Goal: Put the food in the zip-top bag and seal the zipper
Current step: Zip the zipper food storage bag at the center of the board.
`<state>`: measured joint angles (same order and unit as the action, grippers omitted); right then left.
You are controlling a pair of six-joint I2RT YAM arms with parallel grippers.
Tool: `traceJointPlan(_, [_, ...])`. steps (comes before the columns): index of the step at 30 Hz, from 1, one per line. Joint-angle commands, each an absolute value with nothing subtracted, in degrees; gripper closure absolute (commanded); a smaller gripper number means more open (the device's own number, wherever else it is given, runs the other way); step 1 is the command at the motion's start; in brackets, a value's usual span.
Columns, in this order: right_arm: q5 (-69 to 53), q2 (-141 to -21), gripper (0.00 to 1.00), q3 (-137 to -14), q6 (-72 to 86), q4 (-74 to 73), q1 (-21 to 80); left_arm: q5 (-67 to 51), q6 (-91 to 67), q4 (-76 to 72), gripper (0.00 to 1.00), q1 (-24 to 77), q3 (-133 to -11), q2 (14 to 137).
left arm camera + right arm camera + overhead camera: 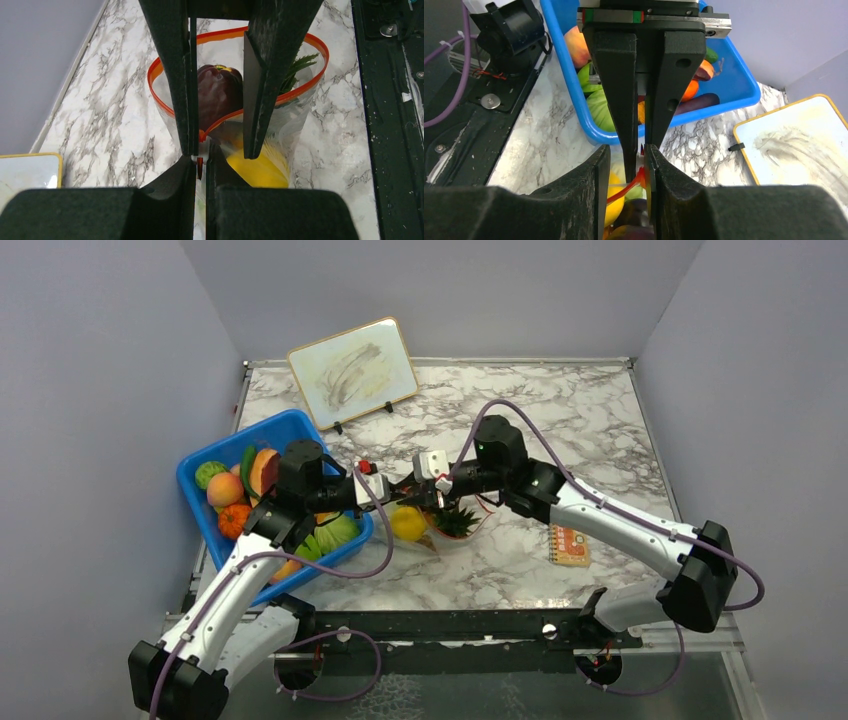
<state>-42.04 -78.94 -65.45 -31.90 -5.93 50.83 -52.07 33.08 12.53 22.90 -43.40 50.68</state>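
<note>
You won't find any readable text here. The small orange card (569, 545) lying on the marble tabletop (600, 420) has some print on it, but it's way too tiny and blurry to make out.

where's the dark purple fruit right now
In the left wrist view the dark purple fruit sits inside the open zip-top bag, just behind the left gripper, with the yellow fruit beside it.

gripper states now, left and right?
Left gripper: shut on the orange-red zipper strip of the clear plastic bag.
Right gripper: part open at the same strip.
</note>
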Motion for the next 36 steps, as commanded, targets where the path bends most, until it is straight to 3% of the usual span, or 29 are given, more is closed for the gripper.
traceJointPlan(1, [-37.62,-80.76,0.68,-66.97,-33.33,-3.76,51.84,-55.73,33.77,10.36,0.98,23.36,-44.96,48.54])
traceJointPlan(17, [-32.73,-80.97,0.64,-66.89,-35.04,-5.38,52.03,-55.82,35.16,11.18,1.00,23.30,-44.71,48.04])
traceJointPlan(24, [-32.18,-81.97,0.87,-67.37,-34.57,-6.99,52.03,-55.66,35.60,12.15,1.00,23.38,-44.93,47.95])
traceJointPlan(27, [-30.48,-81.34,0.99,-66.34,-34.54,-6.41,51.99,-54.13,35.35,12.42,0.90,23.37,-44.96,47.41])
traceJointPlan(31, [-28.41,-80.06,0.99,-65.06,-35.24,-5.88,52.03,-51.81,35.86,14.09,0.74,23.34,-44.90,46.12])
traceJointPlan(36, [-28.27,-79.29,0.99,-65.02,-35.57,-5.77,52.03,-51.54,37.18,16.24,0.68,23.33,-44.66,45.20])
